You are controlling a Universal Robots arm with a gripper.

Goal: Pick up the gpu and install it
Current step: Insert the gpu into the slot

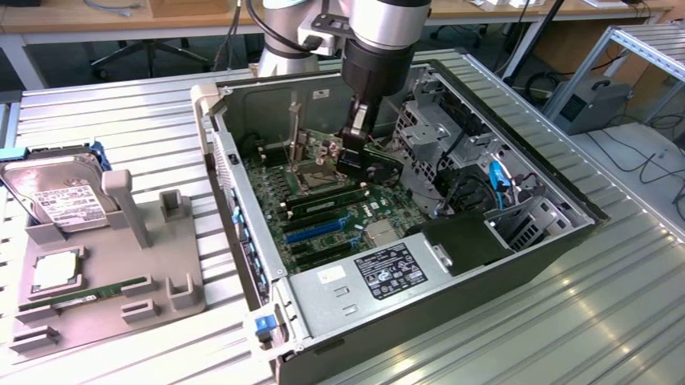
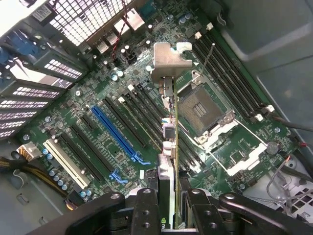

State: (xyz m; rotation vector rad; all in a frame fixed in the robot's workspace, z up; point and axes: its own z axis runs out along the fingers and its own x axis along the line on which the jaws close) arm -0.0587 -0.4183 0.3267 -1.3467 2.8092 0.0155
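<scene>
My gripper (image 1: 354, 154) reaches down into the open computer case (image 1: 450, 297) and is shut on the gpu (image 1: 374, 170). In the wrist view the gpu (image 2: 174, 122) shows edge-on between my two black fingers (image 2: 146, 208), with its silver bracket (image 2: 168, 61) at the far end. The card hangs above the green motherboard (image 2: 98, 98), apart from it, over the black slots beside the CPU socket (image 2: 200, 110). The long blue slot (image 2: 117, 133) lies to one side of the card.
A grey holder tray (image 1: 160, 281) at the exterior view's left carries a hard drive (image 1: 59, 196), a square chip (image 1: 54, 273) and a memory stick (image 1: 102, 290). Inside the case, a drive cage (image 1: 428, 128), cables (image 1: 498, 180) and the power supply (image 1: 370, 281) crowd the motherboard.
</scene>
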